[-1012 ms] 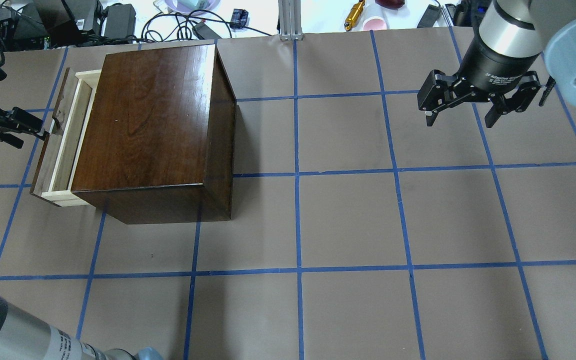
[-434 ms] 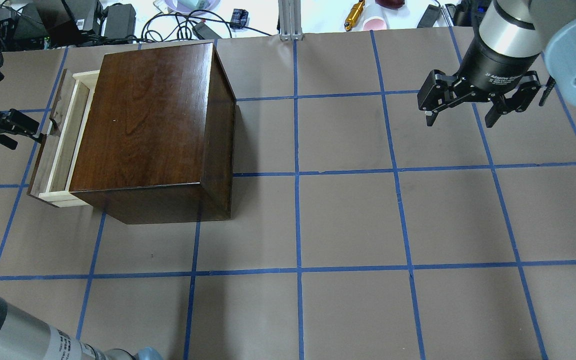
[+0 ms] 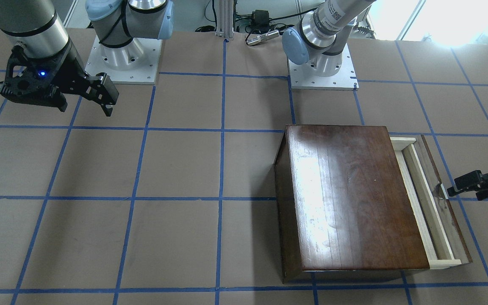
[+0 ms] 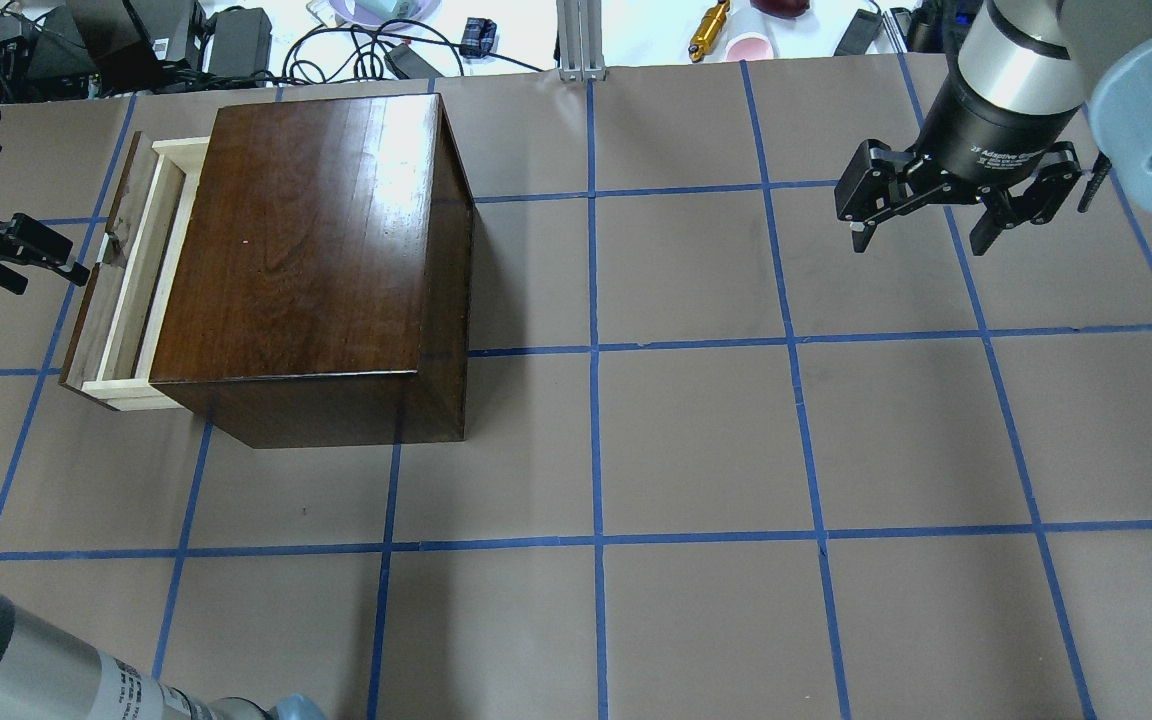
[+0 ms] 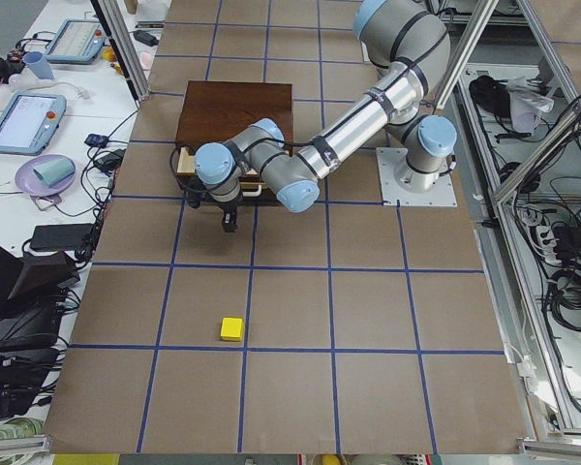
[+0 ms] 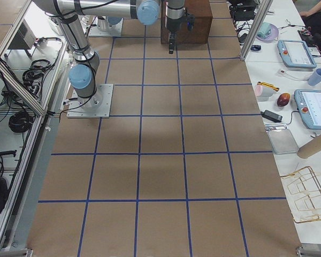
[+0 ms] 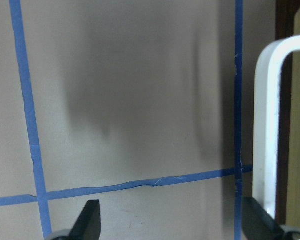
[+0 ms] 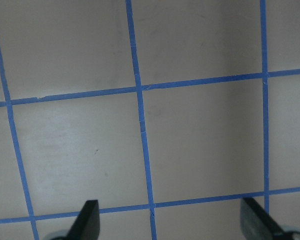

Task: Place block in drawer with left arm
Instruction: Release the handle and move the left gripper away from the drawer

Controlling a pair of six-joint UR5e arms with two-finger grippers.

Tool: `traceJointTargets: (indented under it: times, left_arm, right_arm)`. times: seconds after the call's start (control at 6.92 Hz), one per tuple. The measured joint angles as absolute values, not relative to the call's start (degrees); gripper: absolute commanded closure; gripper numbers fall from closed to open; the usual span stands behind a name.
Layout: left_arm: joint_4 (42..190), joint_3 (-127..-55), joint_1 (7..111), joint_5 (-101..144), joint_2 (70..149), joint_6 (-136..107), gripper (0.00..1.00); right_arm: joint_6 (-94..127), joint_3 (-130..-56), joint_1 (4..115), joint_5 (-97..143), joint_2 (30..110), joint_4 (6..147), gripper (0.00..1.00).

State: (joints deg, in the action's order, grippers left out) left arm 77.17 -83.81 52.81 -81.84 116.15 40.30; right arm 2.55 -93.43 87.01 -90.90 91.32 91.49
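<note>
- Wooden box (image 4: 306, 250) has shifted slightly; drawer (image 4: 121, 300) partly out.
- Left claw (image 7: 172, 222) spread beside metal pull (image 7: 267, 125) (block (image 5: 232, 328) well apart).
- Right claw (image 4: 921, 245) spread above worktop (image 4: 696, 440).

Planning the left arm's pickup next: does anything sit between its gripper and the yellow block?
Nothing visible does. The exterior left view shows only bare table between the left gripper and the block; the drawer lies on the gripper's other side.
</note>
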Motion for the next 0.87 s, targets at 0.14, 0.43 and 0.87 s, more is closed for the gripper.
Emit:
traceJointTargets:
  times: [0.14, 0.43, 0.87]
  left_arm:
    - [77.15, -83.03, 52.77, -82.35, 116.38, 40.34, 0.0]
    - [77.09, -79.79, 51.9, -84.56, 118.12, 40.75, 0.0]
    - [77.08, -73.8, 49.03, -87.68, 122.97, 42.18, 0.0]
  right_arm:
    - [2.55, -93.43, 87.01, -90.92, 91.32, 91.49, 0.0]
    - [2.55, -93.43, 87.01, -90.89, 91.32, 91.49, 0.0]
    - [2.55, -93.43, 87.01, -90.9, 91.32, 91.49, 0.0]
